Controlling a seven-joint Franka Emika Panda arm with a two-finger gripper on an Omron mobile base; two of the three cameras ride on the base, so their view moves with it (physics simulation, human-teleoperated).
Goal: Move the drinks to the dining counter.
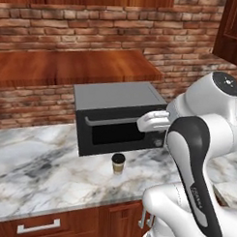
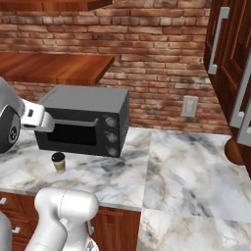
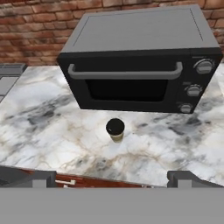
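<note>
Here a white grey-veined marble worktop [image 1: 36, 171] is seen along a red brick wall [image 1: 94, 27], with wood shelves above. A dark toaster oven [image 1: 118, 118] is set on the marble; the paper cup [image 1: 118, 163] with black lid stands upright just in front of it, apart from the gripper [image 3: 112, 177]. A wall outlet [image 2: 189, 106] and tall cabinet doors [image 2: 230, 54] are given by the right base view. In the hand view the finger tips [image 3: 41, 178] are spread wide, nothing held.

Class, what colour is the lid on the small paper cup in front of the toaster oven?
Black; the paper cup shows it best in the hand view.
</note>
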